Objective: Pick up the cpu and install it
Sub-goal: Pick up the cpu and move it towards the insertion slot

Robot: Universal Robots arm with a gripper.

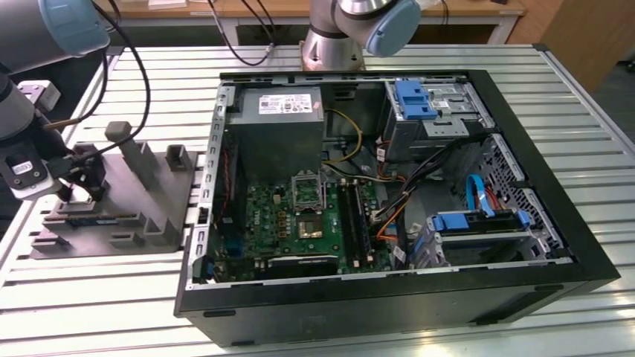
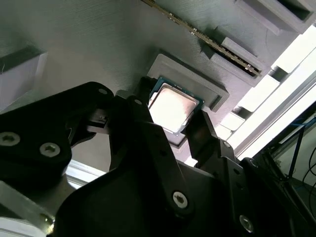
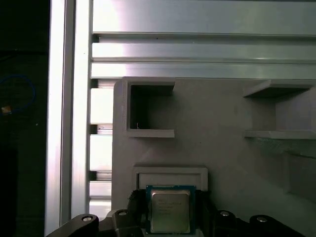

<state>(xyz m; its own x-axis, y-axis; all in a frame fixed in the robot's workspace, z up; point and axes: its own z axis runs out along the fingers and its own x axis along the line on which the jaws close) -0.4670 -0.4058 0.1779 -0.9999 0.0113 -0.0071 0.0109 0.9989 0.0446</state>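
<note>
As my fingers [image 2: 203, 136] clamp its edges, the cpu [image 3: 170, 210] sits between them, over the grey fixture [image 3: 222, 113]; computer case [image 1: 397, 312] well apart.

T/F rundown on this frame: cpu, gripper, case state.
1. The computer case lies open with the motherboard showing. True.
2. The cpu sits between the fingers of the gripper. True.
3. The cpu is seated in the socket. False: it is at the grey holder, outside the computer case.
4. The gripper is reaching inside the computer case. False: it is over the grey holder, to the exterior view's left of the case.
5. In both wrist views the cpu shows its metal top. True.
</note>
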